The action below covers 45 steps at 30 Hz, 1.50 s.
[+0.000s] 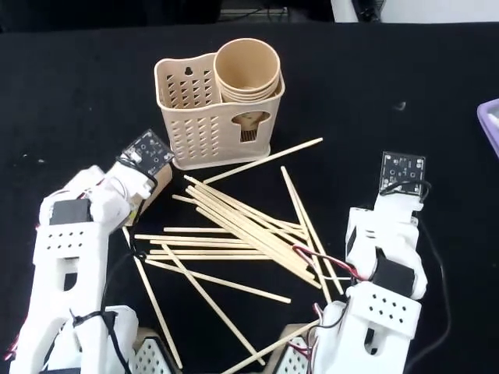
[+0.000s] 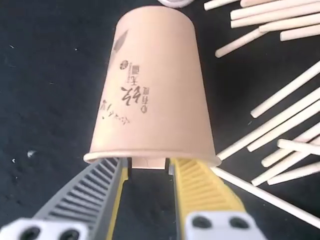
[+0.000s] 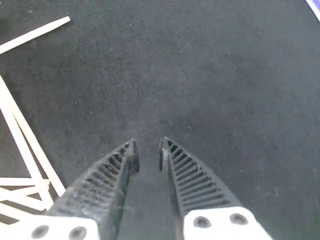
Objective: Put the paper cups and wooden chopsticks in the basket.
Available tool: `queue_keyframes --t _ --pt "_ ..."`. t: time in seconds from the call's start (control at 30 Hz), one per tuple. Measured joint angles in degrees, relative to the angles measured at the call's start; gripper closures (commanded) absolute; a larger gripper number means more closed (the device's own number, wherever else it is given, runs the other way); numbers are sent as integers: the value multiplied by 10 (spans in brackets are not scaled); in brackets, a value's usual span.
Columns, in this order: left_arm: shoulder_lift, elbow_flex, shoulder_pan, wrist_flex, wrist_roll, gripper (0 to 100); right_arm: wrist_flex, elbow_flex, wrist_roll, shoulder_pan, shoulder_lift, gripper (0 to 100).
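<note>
My left gripper (image 2: 147,167) has its fingers parted inside the mouth of a tan paper cup (image 2: 155,95), just in front of the beige basket (image 1: 203,128) at its left corner. I cannot tell whether the cup touches the black cloth (image 1: 78,78). A stack of paper cups (image 1: 247,70) stands in the basket's right compartment. Wooden chopsticks (image 1: 242,226) lie scattered in front of the basket. My right gripper (image 3: 148,155) has its fingers slightly parted, empty, beyond the chopsticks from the basket.

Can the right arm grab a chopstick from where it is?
Probably yes. The right gripper is empty and slightly open over the black cloth, and the chopsticks lie loose close beside it with nothing between.
</note>
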Motion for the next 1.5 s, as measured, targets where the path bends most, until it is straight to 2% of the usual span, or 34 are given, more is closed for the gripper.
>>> queue_keyframes --t 0.17,0.27,0.43,0.73,1.0,1.2,1.5 --pt "0 5 0 -18 62 857 0 0 0 0 0 910" --pt "0 5 0 -68 112 848 0 0 0 0 0 910" --pt "0 15 0 -140 202 749 0 0 0 0 0 910" --pt "4 18 2 -233 401 744 0 0 0 0 0 910" --pt "90 16 9 -316 484 742 0 0 0 0 0 910" --pt "180 -59 -3 -321 527 740 0 0 0 0 0 910" --pt "204 -181 -1 -222 530 739 0 0 0 0 0 910"
